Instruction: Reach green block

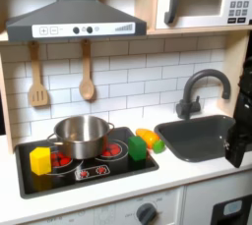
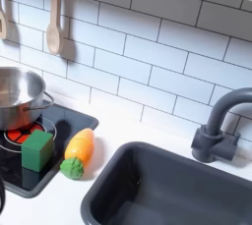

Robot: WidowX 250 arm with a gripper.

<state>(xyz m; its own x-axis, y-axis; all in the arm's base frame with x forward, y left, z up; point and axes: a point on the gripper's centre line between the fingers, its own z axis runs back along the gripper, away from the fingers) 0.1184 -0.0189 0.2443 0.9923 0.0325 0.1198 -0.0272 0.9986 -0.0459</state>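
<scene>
Tool (image 1: 239,140) hangs dark at the sink's (image 1: 197,136) far end from the stove; whether released or clenched, cannot tell. Green block (image 2: 37,150) sits on the stove's (image 2: 69,121) corner nearest the sink, toy carrot (image 2: 78,152) just beside it, steel pot (image 1: 81,133) behind.

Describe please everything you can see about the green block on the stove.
The green block is a small, solid, bright green toy piece, slightly taller than wide, with straight edges and a matte look. It stands upright on the black stove top at its front right corner in both exterior views, in front of the metal pot. The orange carrot lies just beside it. Nothing holds it.
</scene>
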